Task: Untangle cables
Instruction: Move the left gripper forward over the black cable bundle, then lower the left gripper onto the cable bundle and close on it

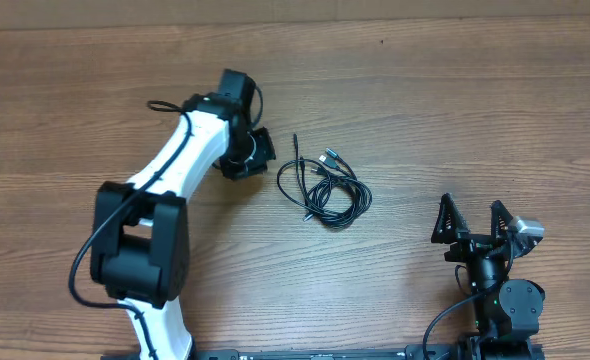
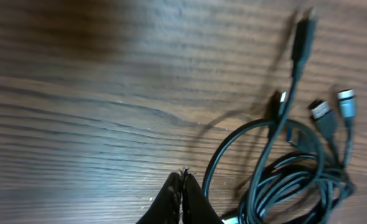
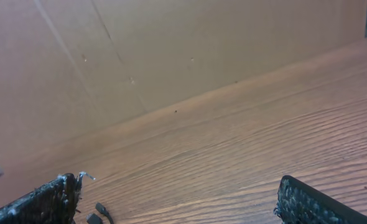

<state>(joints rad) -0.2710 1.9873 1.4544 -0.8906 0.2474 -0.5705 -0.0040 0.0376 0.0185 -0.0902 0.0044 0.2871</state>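
Overhead view: tangled black cables (image 1: pixel 325 187) lie on a wooden table (image 1: pixel 455 90), the left gripper (image 1: pixel 253 152) nearby pressed together and empty, the right gripper (image 1: pixel 472 222) spread wide.

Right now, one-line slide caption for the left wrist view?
Left arm's fingers shut at the edge of tangled black cables on the wooden table, nothing visibly pinched.

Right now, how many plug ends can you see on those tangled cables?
6, seen from the left wrist: a long black plug uppermost, a small dark plug below it, a blue-tipped plug in the middle, two silver-tipped plugs at right, and a silver tip by the fingers. The cables may hide more.
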